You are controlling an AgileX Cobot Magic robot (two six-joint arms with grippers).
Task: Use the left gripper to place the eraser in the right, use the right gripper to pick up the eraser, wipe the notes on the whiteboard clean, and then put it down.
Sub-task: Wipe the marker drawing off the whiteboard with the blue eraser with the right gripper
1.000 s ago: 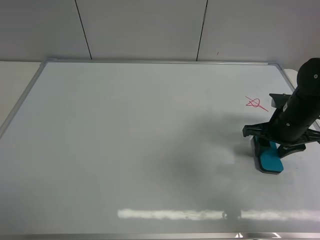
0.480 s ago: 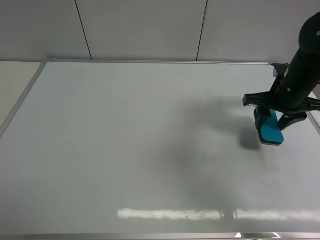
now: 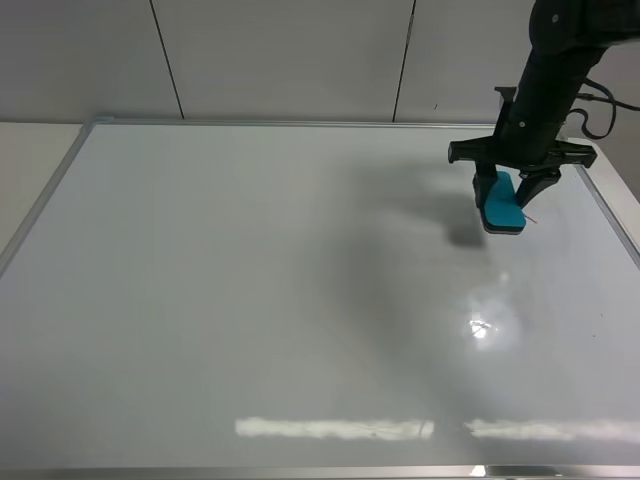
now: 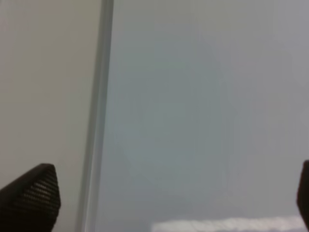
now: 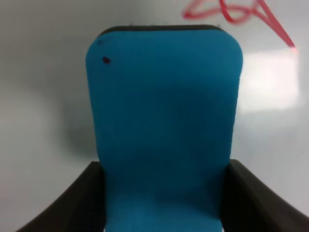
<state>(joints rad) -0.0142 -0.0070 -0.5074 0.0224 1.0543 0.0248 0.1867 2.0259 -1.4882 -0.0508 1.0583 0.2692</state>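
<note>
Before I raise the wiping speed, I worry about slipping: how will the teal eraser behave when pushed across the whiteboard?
The teal eraser looks like a stiff block: its edges are straight between the right gripper's fingers, so it probably won't flex. Its flat, dark felt underside will likely glide on the glossy whiteboard, not roll or tip.

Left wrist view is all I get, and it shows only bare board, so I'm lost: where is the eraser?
Observer: The eraser is clamped in the right gripper, over the whiteboard near its far right corner.
Operator: Are the notes wiped?
Observer: Not yet; the right wrist view shows the red notes lying just beyond the eraser's end.
Operator: And from above?
Observer: There the eraser hides all but a red tip of them.
</note>
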